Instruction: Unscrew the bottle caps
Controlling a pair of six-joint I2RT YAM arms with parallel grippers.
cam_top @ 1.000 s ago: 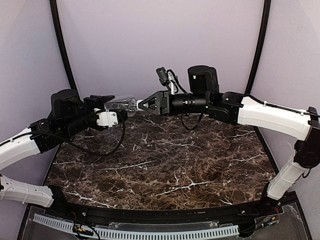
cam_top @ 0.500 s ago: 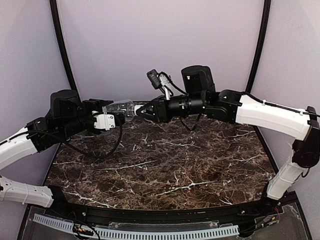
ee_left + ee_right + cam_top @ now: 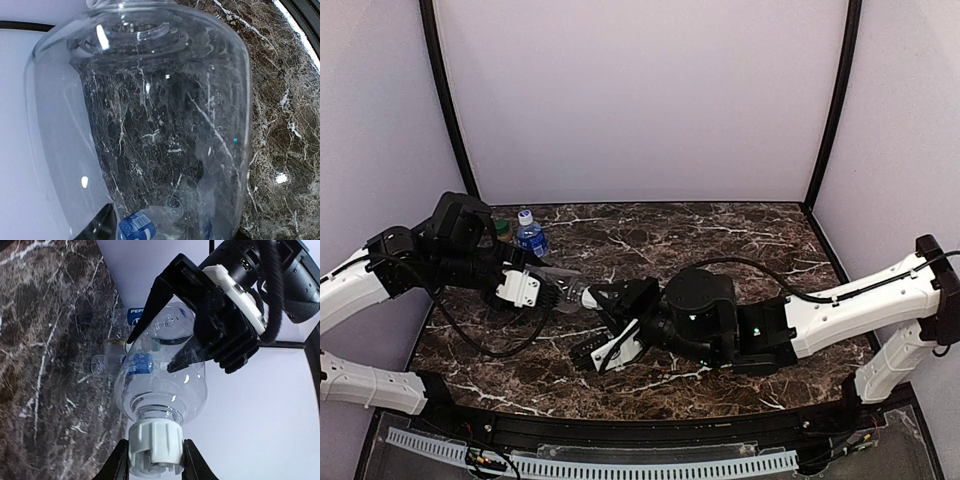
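While the left gripper clamps the clear bottle at its belly, the right gripper jaws are closed on the white cap | bottle probably light, thin, slippery, easily dented: squeeze gently | cap ribbed, stiff: grip its sides

The unlabelled bottle is clear, glossy, smooth plastic, its white cap ridged matt plastic, and the tabletop polished, white-veined dark marble.
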